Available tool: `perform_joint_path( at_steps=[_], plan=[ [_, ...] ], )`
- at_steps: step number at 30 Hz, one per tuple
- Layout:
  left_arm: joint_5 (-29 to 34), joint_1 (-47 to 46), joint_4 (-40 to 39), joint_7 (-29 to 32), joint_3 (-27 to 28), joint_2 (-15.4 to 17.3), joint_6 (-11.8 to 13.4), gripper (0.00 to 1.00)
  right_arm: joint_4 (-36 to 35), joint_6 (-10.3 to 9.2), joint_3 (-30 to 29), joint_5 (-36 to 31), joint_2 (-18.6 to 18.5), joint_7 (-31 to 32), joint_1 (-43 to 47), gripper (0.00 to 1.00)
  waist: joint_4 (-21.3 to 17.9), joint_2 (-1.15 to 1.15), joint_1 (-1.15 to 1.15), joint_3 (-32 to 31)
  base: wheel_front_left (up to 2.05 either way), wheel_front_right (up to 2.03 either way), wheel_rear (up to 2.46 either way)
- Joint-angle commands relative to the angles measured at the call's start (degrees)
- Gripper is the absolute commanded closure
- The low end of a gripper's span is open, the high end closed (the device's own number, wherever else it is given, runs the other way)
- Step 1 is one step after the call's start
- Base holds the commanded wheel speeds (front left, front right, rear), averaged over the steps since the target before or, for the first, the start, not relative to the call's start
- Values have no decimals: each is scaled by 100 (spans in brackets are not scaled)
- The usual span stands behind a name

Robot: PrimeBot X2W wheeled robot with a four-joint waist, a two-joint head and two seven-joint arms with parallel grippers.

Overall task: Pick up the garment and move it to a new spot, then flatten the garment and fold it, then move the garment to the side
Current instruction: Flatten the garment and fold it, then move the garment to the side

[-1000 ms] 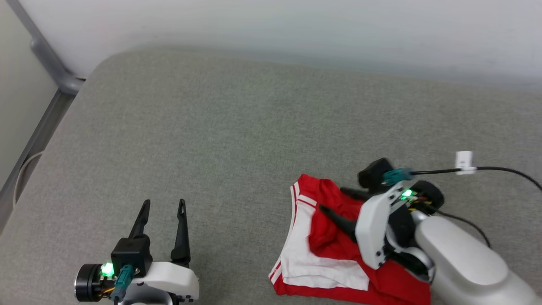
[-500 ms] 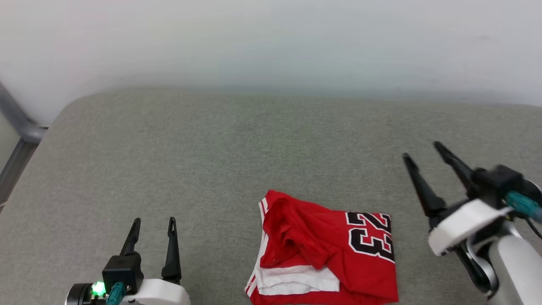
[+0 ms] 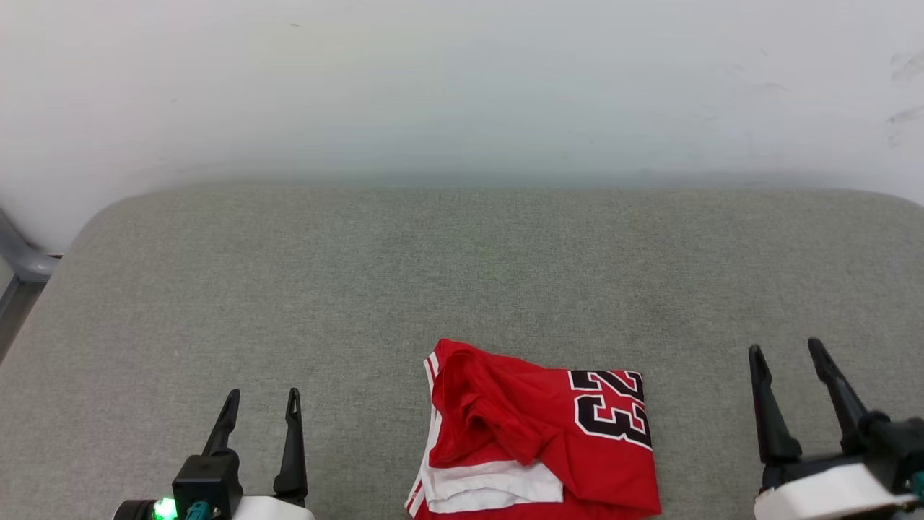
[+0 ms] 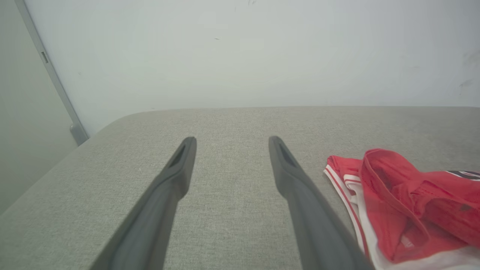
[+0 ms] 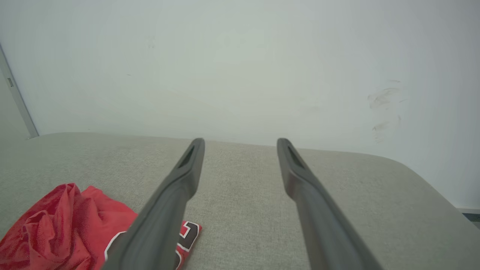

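Garment (image 3: 538, 433) lies folded and a bit rumpled near the front edge of the grey tabletop (image 3: 361, 289). It sits between the two claws and touches neither. Left claw (image 3: 263, 393) and right claw (image 3: 785, 347): fingers apart, empty. Folding looks done; the shift aside seems left. Best to pinch every layer at one edge and carry it low, so the fold holds.

Head view: high, angled forward-down over grey cushion (image 3: 289, 289) toward wall (image 3: 462, 87). Wrist views: low, close to cushion, facing wall. All three share garment (image 3: 534, 426).
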Motion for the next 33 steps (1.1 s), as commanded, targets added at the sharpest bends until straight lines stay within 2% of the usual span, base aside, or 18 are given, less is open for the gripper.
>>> perform_joint_path(
  at_steps=[1,10,21,28,33],
  plan=[
    [36,64,-35,-13,-9,31,-34,0,-59,-5,-42,-62,75,-28,148,0,11,0,0,-13,0,0,0],
    [56,170,-76,-13,-56,62,-119,0,-159,-5,-221,-153,400,-86,789,0,74,0,0,-58,0,0,0],
    [82,167,-37,-13,-89,64,-113,0,-115,-5,-222,-246,471,-103,721,0,127,0,0,-84,0,0,0],
    [87,115,-40,-13,-102,58,-93,0,-341,-5,-295,-19,-15,134,-39,0,177,0,0,-72,0,0,0],
    [94,41,-21,-13,-135,56,-113,0,-431,-5,11,642,-686,1031,-826,0,263,0,0,-28,0,0,0]
  ],
)
